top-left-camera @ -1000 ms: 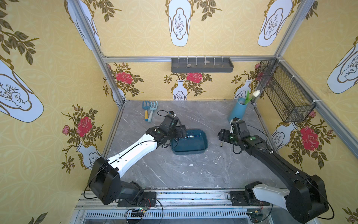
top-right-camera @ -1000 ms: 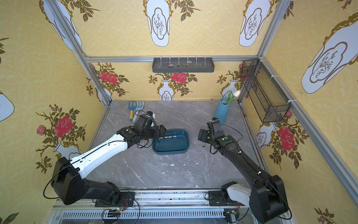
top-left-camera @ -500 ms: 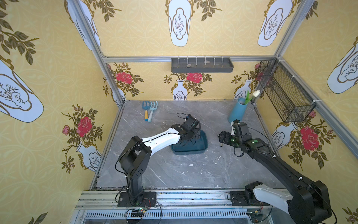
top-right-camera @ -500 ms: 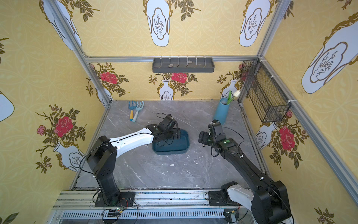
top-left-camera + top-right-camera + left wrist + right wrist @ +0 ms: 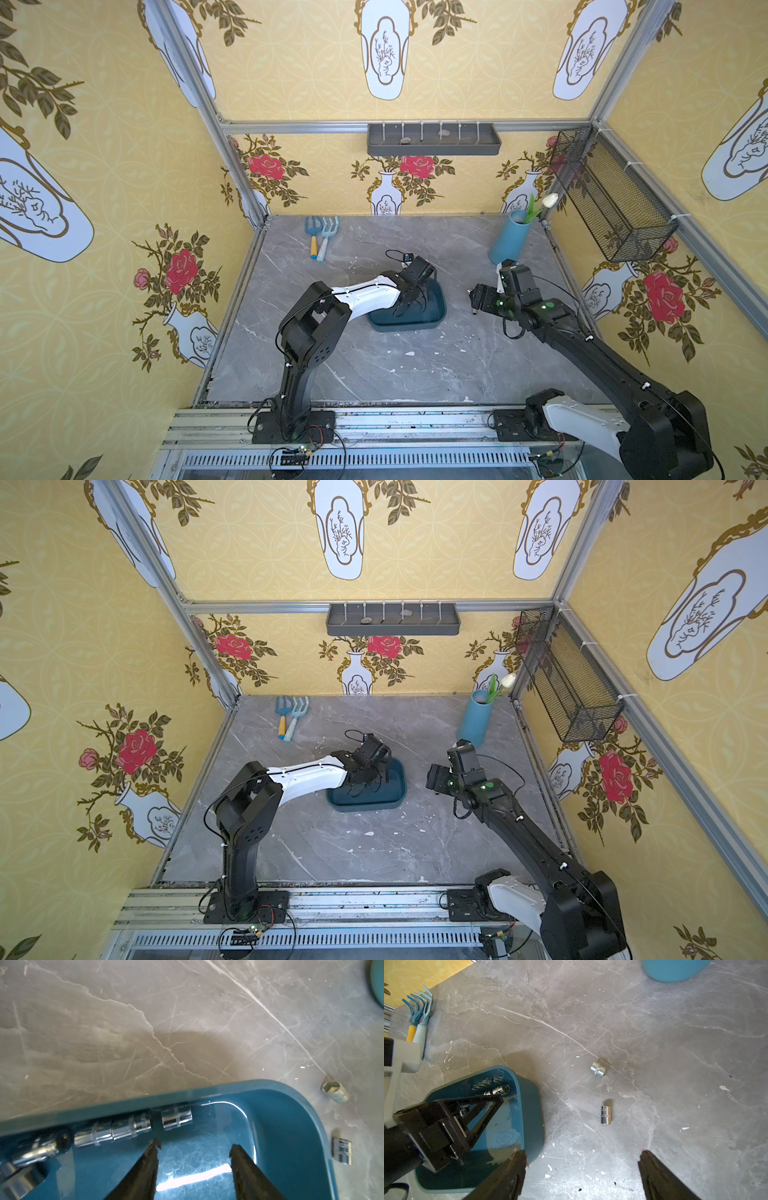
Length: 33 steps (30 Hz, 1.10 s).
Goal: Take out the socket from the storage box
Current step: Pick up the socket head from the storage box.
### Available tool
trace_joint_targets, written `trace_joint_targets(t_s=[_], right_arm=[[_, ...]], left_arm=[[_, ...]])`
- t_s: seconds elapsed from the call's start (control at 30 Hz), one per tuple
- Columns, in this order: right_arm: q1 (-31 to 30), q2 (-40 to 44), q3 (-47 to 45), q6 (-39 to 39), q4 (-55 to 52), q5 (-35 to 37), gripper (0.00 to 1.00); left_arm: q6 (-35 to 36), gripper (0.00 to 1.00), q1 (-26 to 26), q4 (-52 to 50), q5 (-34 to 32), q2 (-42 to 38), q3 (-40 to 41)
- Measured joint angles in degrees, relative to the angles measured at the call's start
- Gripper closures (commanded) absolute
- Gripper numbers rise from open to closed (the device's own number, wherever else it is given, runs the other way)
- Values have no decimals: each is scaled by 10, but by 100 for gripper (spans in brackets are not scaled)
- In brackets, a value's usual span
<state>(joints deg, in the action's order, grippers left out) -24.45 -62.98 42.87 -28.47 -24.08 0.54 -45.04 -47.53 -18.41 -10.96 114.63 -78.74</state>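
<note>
The storage box [image 5: 436, 309] is a shallow teal tub in mid-table, seen in both top views [image 5: 397, 787]. Several chrome sockets lie in a row along its wall; the end socket [image 5: 176, 1119] sits just ahead of my left gripper [image 5: 195, 1147]. That gripper is down inside the box [image 5: 207, 1091], open, with only bare tub floor between its fingertips. My right gripper [image 5: 582, 1157] hangs open over the table beside the box [image 5: 527, 1105]. Two more sockets [image 5: 598, 1069] [image 5: 606, 1114] lie on the table outside the box.
A blue vase [image 5: 509, 239] with a tulip stands at the back right. Toy garden tools [image 5: 322, 241] lie at the back left. A grey wall tray [image 5: 432, 139] and a black mesh basket [image 5: 611, 195] hang on the walls. White flecks dot the marble top.
My left arm has swung from the box's left end to over and into the box, and its jaws have narrowed. The right arm has barely moved.
</note>
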Motion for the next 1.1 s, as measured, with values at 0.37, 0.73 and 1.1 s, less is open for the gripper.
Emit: trace_joint_targets(t_s=[0.37,0.73,1.1], right_arm=[[0,10,-4,0,-2,0,11],[0,10,-5,0,-2,2,10],[0,10,-6,0,-2,2,10]], left_arm=[[0,40,-1,3,-21,26,-9],[0,40,-5,4,-31,41,-20],[1,40,-9,4,-45,55,-33]])
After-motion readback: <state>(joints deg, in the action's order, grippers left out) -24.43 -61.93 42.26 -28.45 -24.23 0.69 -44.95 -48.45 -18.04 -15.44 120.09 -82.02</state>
